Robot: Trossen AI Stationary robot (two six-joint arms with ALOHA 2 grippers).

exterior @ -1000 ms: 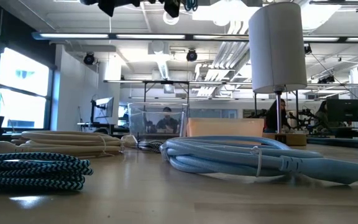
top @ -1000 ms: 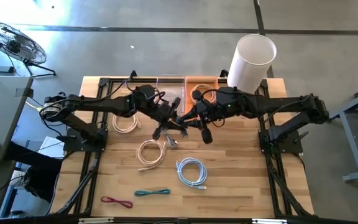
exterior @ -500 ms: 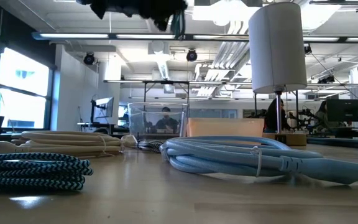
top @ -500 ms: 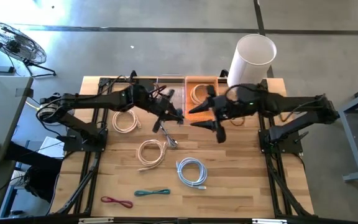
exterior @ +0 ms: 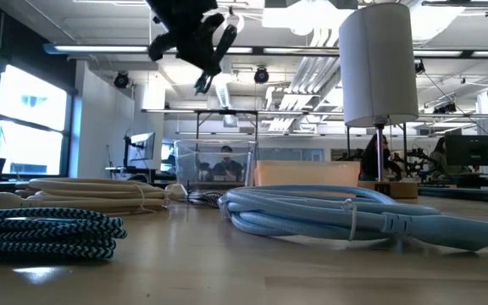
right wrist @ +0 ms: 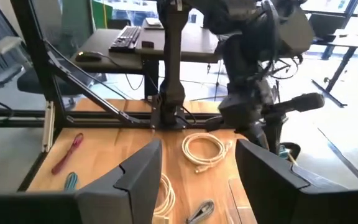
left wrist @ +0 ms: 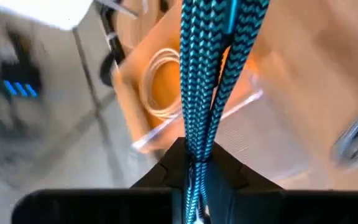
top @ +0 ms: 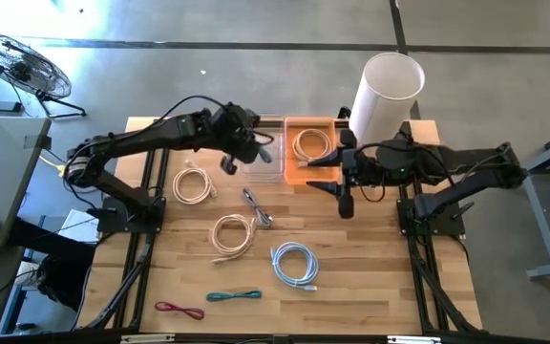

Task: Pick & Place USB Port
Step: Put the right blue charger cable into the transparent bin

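My left gripper (top: pixel 237 153) hangs high over the clear bin (top: pixel 262 158) at the table's far side. It is shut on a teal-and-black braided cable (left wrist: pixel 204 93) and also shows up in the air in the low view (exterior: pixel 200 47). Beside the clear bin stands an orange bin (top: pixel 309 151) with a cream coil lying in it. My right gripper (top: pixel 330 182) stands open at the orange bin's near right corner, with nothing between its fingers (right wrist: pixel 197 180). My left gripper pinches a folded stretch of the braided cable (left wrist: pixel 194 155) between its two fingers, several strands side by side. The strands run out along the fingers. The cable is lifted clear of the table and bins, and a short end hangs below the gripper (exterior: pixel 203 80).
Loose on the table lie two cream coils (top: pixel 194 184) (top: pixel 232 235), a grey cable (top: pixel 257 207), a light blue coil (top: pixel 294 264), a teal cable (top: pixel 234 295) and a red cable (top: pixel 179 310). A tall white cylinder (top: pixel 387 94) stands at the far right.
The two grippers were together over the table's middle. My right gripper has opened, let go and drawn back toward the right edge. My left gripper has carried the braided cable toward the far edge, to above the clear bin.
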